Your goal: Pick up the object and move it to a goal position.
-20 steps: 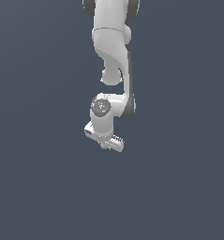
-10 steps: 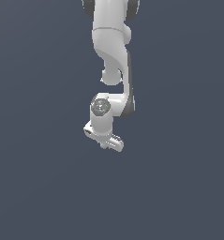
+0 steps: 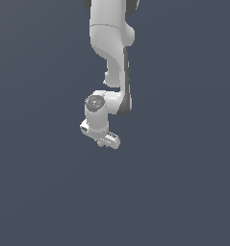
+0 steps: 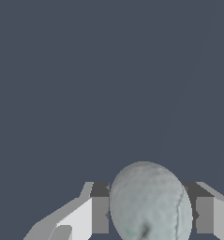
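In the wrist view the pale grey ball (image 4: pixel 148 204) sits between my two fingers (image 4: pixel 99 214), which press against its sides. My gripper (image 4: pixel 152 216) is shut on it. In the exterior view the white arm hangs down from the top, and the gripper (image 3: pixel 107 141) is held in the air over the plain dark grey ground. A small part of the ball shows just below the hand in that view.
Only the plain dark grey surface (image 3: pixel 184 192) shows around the arm in both views. No other object and no goal marker is in view.
The gripper has drifted very slightly toward the exterior view's left over the last second. Its hold looks unchanged.
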